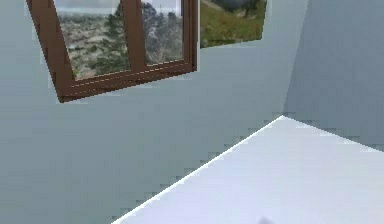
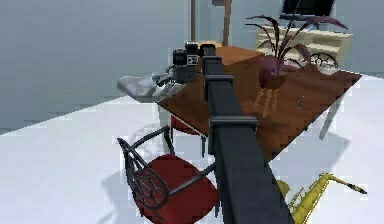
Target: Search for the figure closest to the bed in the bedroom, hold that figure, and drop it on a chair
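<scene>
Figure? I can't call it for certain, but on the arm side view a pale grey shape (image 2: 143,88) sits right at the left corner of the brown table (image 2: 310,100). The gripper (image 2: 165,76) is just there with it, at the end of the dark arm (image 2: 236,140). Whether those fingers have hold of anything, I cannot tell. Below them, on the white floor, stands a chair (image 2: 165,180) with a dark metal frame and a red seat. A second red seat (image 2: 186,125) is tucked under the table edge. On the tabletop there's a purple-leaved plant (image 2: 285,35) in a dark red pot (image 2: 270,70). A cream cabinet (image 2: 325,45) stands behind, and something yellow (image 2: 322,190) lies bottom right.

Over to the forward view: a brown-framed window (image 1: 120,45) looks out on trees. A landscape picture (image 1: 232,20) hangs beside it on the blue-grey wall (image 1: 100,140). A pale floor (image 1: 290,170) spreads below.
</scene>
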Motion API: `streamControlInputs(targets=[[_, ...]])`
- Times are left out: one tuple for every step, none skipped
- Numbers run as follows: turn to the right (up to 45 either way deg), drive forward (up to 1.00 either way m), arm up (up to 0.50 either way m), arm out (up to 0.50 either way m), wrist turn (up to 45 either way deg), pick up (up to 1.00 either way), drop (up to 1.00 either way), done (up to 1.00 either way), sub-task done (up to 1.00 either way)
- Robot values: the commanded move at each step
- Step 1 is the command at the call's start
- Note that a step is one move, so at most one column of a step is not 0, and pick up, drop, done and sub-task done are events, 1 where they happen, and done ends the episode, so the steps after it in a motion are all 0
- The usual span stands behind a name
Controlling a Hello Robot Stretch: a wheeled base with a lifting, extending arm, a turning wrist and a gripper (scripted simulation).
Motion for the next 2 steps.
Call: streamControlInputs(targets=[[0.0,0.0,-0.5,0.0,0.0,0.0,0.0,0.0,0.0],[0.0,0.0,0.0,0.0,0.0,0.0,1.0,0.0,0.0]])
